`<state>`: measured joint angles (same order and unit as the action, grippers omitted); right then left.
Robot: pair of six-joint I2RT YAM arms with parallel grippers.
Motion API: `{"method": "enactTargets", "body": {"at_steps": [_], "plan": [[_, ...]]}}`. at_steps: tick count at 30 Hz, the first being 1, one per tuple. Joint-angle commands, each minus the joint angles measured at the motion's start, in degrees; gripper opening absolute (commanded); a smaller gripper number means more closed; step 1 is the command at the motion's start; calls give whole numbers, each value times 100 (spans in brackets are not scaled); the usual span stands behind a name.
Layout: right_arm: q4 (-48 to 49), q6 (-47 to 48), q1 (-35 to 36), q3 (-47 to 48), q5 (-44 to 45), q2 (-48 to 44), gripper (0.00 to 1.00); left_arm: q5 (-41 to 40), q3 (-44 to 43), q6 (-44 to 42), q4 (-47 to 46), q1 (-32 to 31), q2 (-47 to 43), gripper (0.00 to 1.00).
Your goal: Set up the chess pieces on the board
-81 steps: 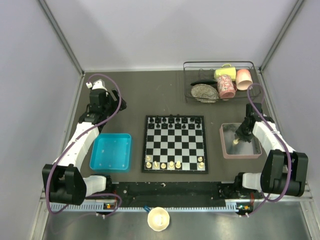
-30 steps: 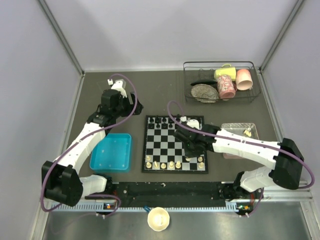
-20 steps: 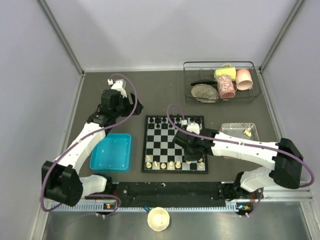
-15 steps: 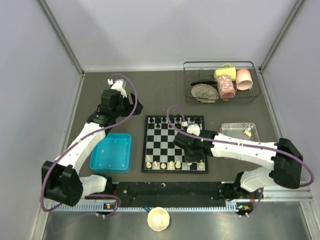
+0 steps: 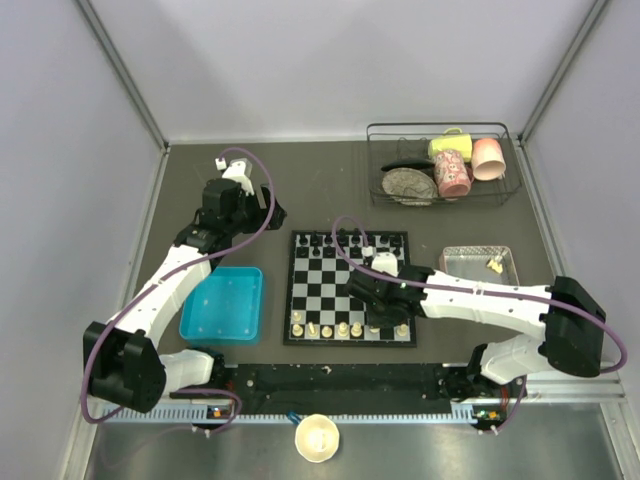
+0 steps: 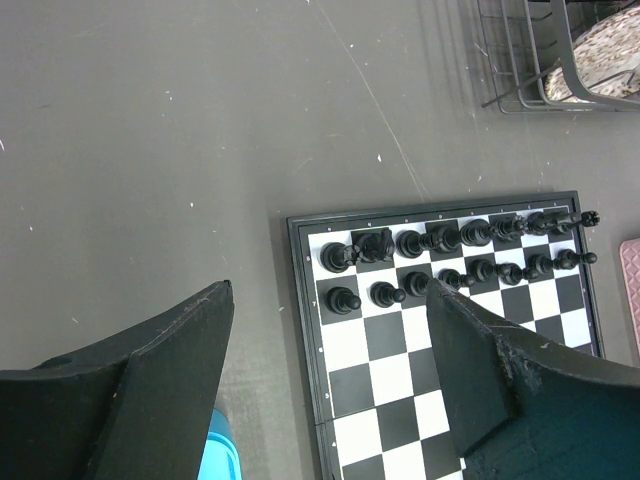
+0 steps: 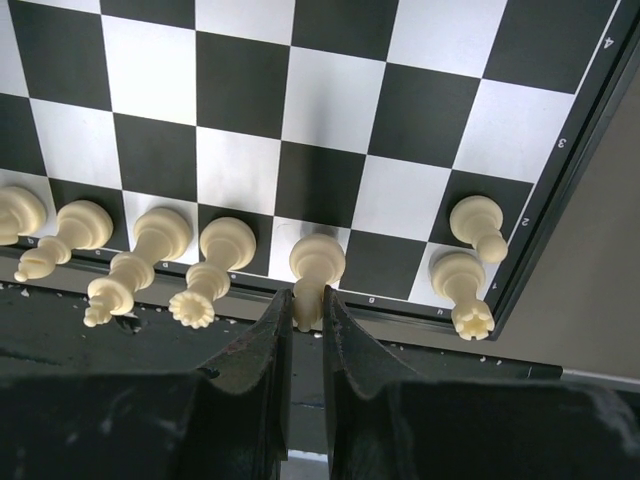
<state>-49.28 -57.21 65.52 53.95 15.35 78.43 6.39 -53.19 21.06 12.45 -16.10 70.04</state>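
Observation:
The board lies mid-table, with black pieces along its far rows. Several cream chess pieces stand on its near row, two more at the right corner. My right gripper is shut on a cream piece; the piece's base is at a white near-row square. In the top view the right gripper hides part of that piece. My left gripper is open and empty above the table by the board's far left corner, and it also shows in the left wrist view.
A pinkish-grey tray right of the board holds one cream piece. A blue tray lies left of the board. A wire rack with cups and a plate is at the back right. A small cream bowl sits at the front edge.
My right arm swung from the pinkish-grey tray to the board with a cream piece, then came down to the near row. My left arm moved toward the board, then held still.

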Motion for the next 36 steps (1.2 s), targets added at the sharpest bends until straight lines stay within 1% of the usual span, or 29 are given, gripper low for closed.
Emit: {"method": "enactTargets", "body": {"at_steps": [1,14,36], "plan": [[208,-62,119,10,11,-39,0,-24,-201,-40,-243,10,-8,82],[243,-45,163,-34,-94,137,0,-24,-192,-40,-260,10,1,82],[331,-115,234,-131,-50,102,0,-50,-174,-49,-252,10,-8,82]]}}
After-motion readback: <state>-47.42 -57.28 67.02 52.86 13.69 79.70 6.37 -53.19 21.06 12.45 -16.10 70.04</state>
